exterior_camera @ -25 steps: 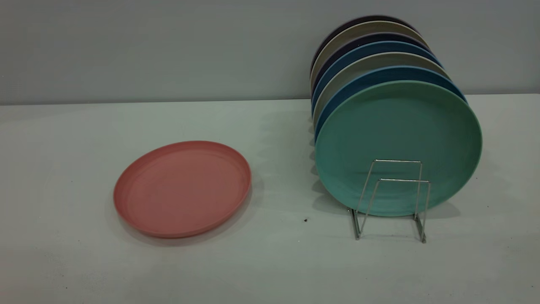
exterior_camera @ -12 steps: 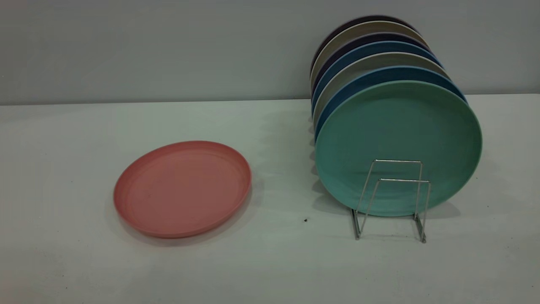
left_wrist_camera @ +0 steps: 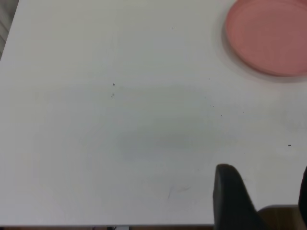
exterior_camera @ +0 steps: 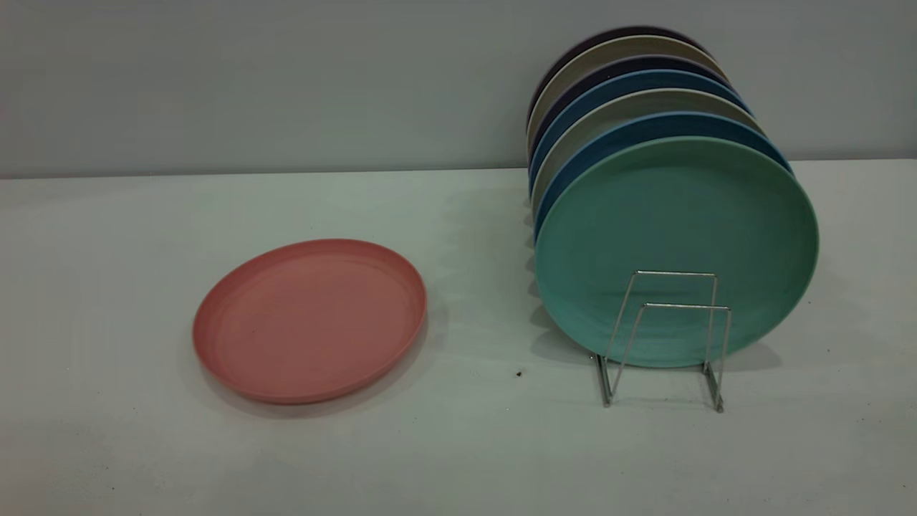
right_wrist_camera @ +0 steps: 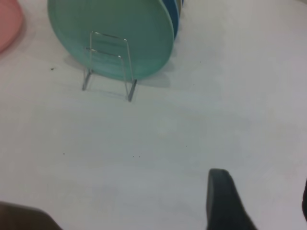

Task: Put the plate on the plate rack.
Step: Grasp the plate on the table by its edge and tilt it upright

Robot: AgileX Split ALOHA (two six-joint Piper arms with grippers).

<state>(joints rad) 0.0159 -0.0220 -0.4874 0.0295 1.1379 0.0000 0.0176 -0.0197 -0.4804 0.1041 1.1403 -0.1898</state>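
Observation:
The salmon-pink plate (exterior_camera: 309, 320) lies flat on the white table (exterior_camera: 458, 444), left of centre. It also shows at the edge of the left wrist view (left_wrist_camera: 268, 36) and of the right wrist view (right_wrist_camera: 5, 24). The silver wire plate rack (exterior_camera: 677, 273) stands at the right, with its two front loop dividers empty; it also shows in the right wrist view (right_wrist_camera: 128, 91). Neither gripper is in the exterior view. My left gripper (left_wrist_camera: 265, 168) is open and empty above bare table, far from the plate. My right gripper (right_wrist_camera: 262, 178) is open and empty, well in front of the rack.
A teal-green plate (exterior_camera: 677, 236) stands upright in the rack, also in the right wrist view (right_wrist_camera: 115, 24). Behind it stand several blue, grey and dark plates (exterior_camera: 630, 79). A grey wall runs along the table's back edge.

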